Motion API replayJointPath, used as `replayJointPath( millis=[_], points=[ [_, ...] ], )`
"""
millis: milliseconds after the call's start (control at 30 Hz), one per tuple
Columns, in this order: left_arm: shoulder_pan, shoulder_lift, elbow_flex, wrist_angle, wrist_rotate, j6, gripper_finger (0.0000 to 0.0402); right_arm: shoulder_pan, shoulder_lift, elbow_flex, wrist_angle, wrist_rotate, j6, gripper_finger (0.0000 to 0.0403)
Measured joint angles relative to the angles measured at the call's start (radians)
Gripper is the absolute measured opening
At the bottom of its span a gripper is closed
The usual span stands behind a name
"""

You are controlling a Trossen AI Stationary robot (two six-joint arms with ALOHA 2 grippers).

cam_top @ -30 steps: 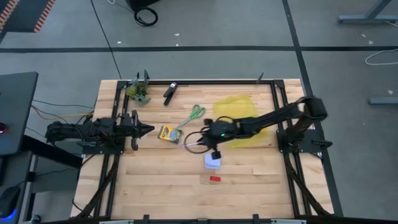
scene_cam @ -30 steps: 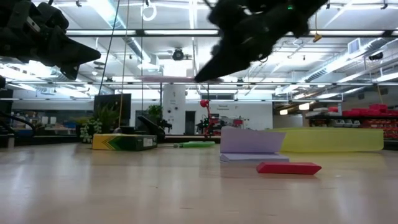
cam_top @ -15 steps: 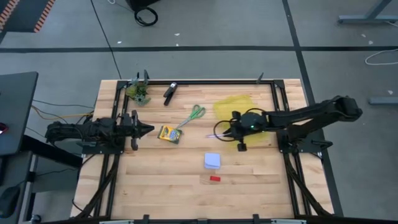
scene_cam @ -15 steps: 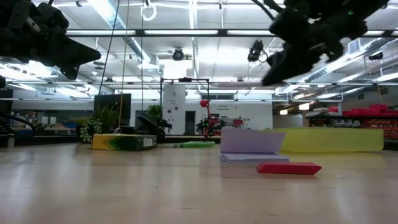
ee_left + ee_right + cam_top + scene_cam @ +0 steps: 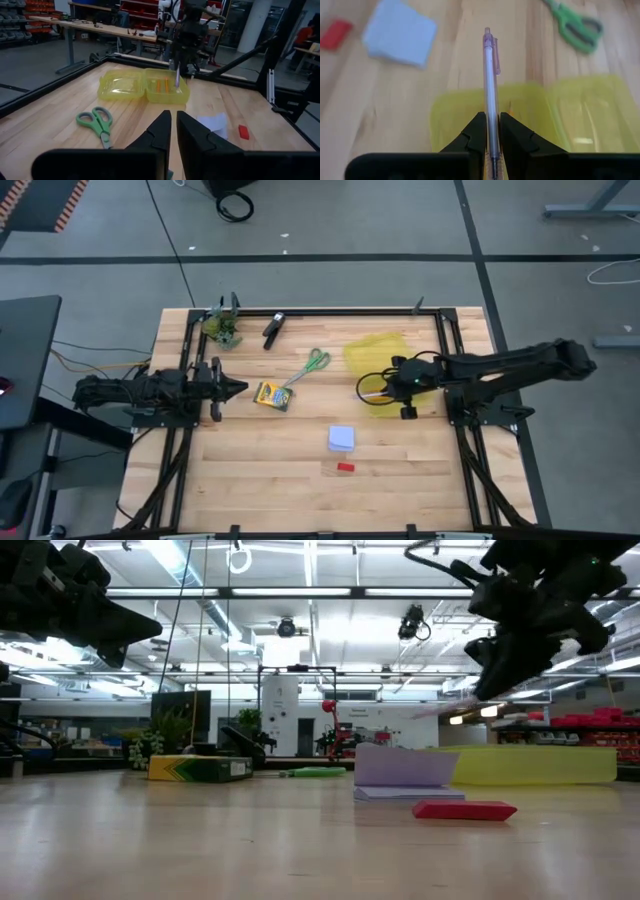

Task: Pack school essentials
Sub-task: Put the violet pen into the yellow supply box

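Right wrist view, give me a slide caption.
Right gripper holds the pink-purple pen above the open yellow case.

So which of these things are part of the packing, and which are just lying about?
Packing: case, pen in right gripper, pencil, scissors, crayon box, note pad, eraser.
Lying about: black clip, green clump.

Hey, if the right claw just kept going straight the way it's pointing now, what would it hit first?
Probably the open yellow case: the right claw, shut on the pink-purple pen, points down into it. Depth is unclear, so the pen tip would likely touch first.
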Motion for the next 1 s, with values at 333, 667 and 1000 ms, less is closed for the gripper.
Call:
replayJointPath(
  millis=[333, 667, 1000],
  points=[
    [0.0, 0.0, 0.0, 0.0, 0.0, 0.0, 0.0028, 0.0, -0.101, 0.0, -0.147, 0.026, 0.067, 0.005],
    [0.0, 0.0, 0.0, 0.0, 0.0, 0.0, 0.0035, -0.007, -0.084, 0.0, -0.159, 0.1, 0.226, 0.0049],
    [0.0, 0.0, 0.0, 0.0, 0.0, 0.0, 0.0026, -0.006, 0.03, 0.001, -0.178, 0.11, 0.325, 0.0049]
  ],
)
